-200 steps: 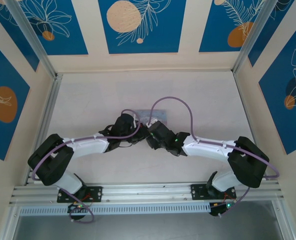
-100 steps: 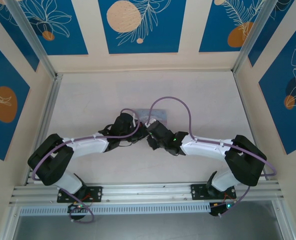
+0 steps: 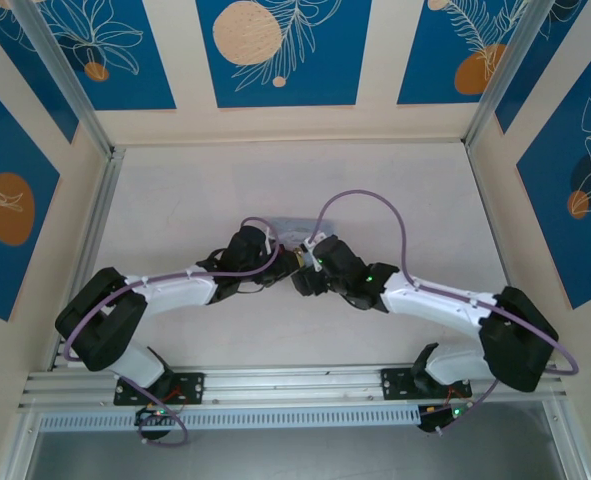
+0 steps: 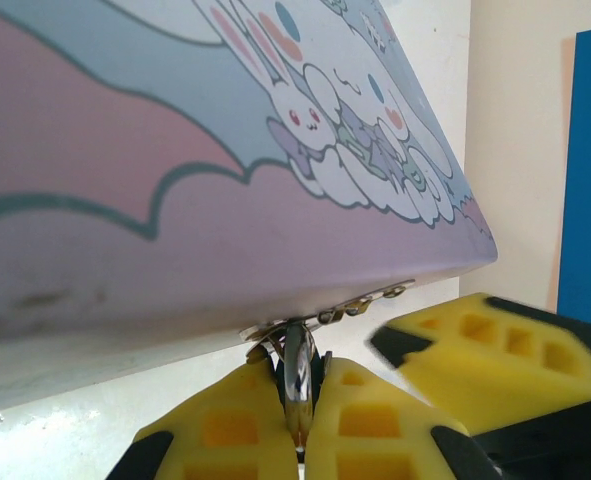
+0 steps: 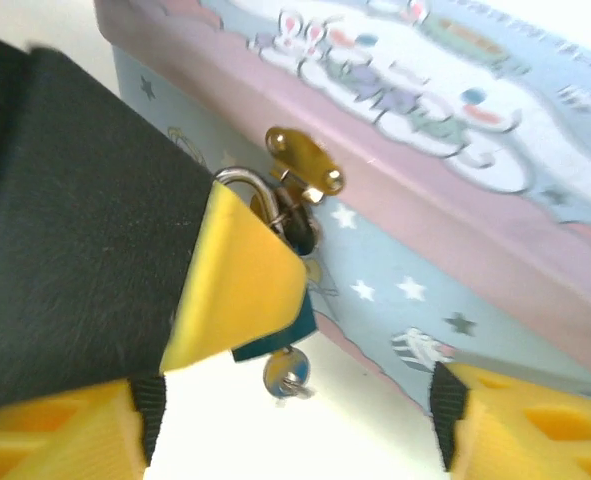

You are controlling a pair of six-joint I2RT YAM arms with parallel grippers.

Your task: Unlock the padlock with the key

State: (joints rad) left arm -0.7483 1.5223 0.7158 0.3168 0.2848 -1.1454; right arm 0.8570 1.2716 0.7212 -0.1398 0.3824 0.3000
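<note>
left wrist: padlock [image 4: 297, 368] between fingers of left end effector [image 4: 300, 392]

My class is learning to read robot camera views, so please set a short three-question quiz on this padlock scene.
1. True or false: the left gripper is shut on the padlock.
2. Multiple choice: the padlock's shackle hangs from
A) the gold hasp on the tin
B) a purple cable
C) a wall panel
3. Fill in the word: the right gripper has its jaws ___.

Key: 1 true; 2 A; 3 open.
</note>
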